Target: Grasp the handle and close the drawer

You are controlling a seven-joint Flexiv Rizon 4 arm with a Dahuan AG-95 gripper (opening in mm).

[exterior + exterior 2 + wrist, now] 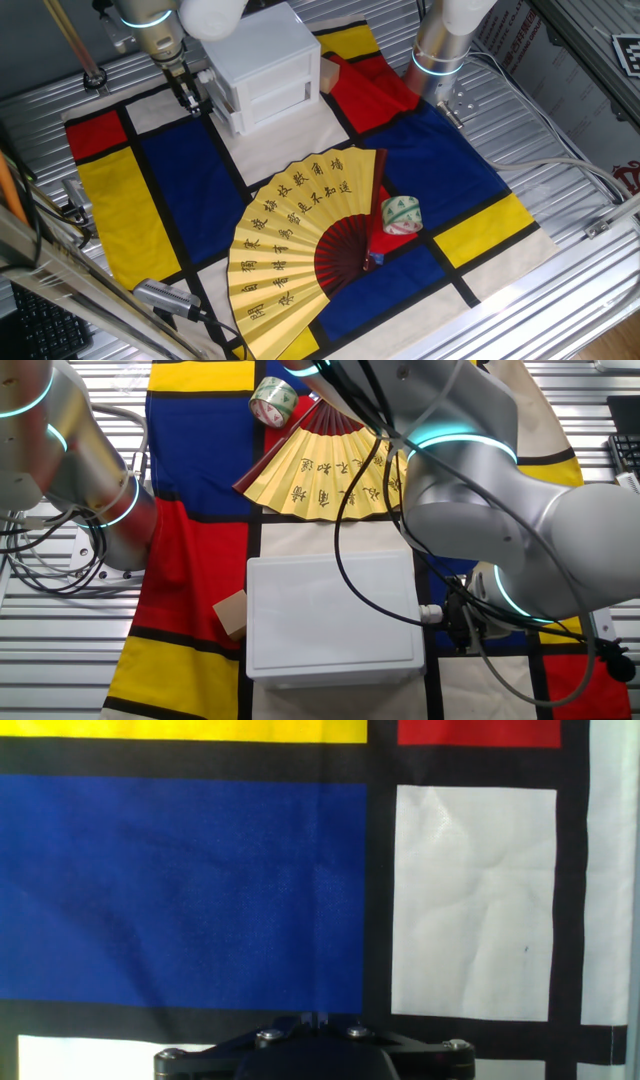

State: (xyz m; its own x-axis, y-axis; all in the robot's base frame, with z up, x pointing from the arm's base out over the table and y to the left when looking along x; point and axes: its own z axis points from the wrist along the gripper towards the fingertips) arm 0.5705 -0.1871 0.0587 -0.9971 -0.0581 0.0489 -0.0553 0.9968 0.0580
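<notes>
Hand view gives me almost nothing of the job: only the patterned cloth (200,890) below and the dark base of the gripper at the bottom edge, with the fingertips just showing, close together. From one fixed view I see the gripper (188,97) hanging low at the cabinet's (262,50) left front corner, just beside the cabinet, its dark fingers pointing down at the cloth; their spacing is too small to read, and I cannot say whether they touch anything. The drawer (272,97) sits in the front face of the cabinet, and it looks close to flush from here, though I can't judge how far it stands out. The handle itself I cannot pick out: white on white and tiny. In the other fixed view the cabinet's top (330,610) fills the middle and the arm hides the front. I judge the drawer light, stiff, smooth plastic that slides with little force; the whole cabinet is light too and may skate on the cloth if I push hard. I'd pinch the pull squarely at its middle, gently, since slick plastic that small slips out easily.
</notes>
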